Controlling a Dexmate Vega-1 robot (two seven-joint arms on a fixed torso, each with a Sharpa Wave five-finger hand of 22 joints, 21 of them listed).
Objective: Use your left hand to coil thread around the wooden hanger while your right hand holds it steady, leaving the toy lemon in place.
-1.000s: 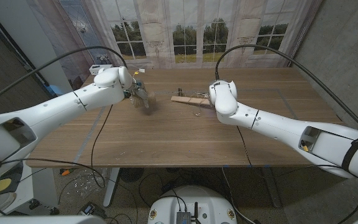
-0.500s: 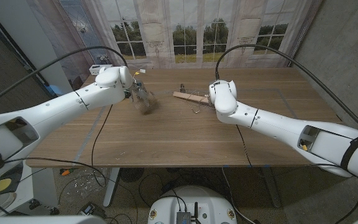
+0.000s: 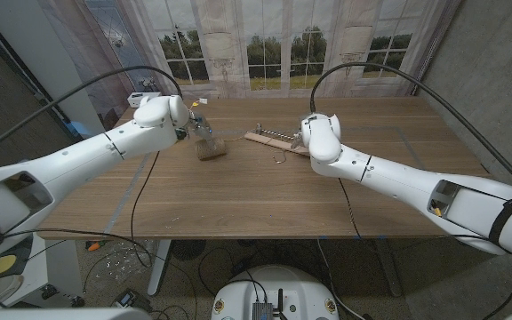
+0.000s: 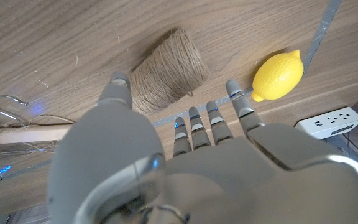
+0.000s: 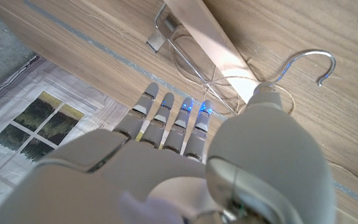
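Head view: the left hand (image 3: 199, 132) hovered over the twine spool (image 3: 211, 148), fingers spread and holding nothing, the toy lemon (image 4: 278, 75) near the spool. At 3 o'clock from the spool, the wooden hanger (image 3: 272, 140) lay by the right hand (image 3: 309, 135), also open-fingered and empty.

hanger (image 5: 210, 46): my right hand (image 5: 185, 168) covers its near end, so any contact is unclear
thread spool (image 4: 166, 78): near end in plain view by my left hand (image 4: 185, 168)
loose thread: too thin to trace
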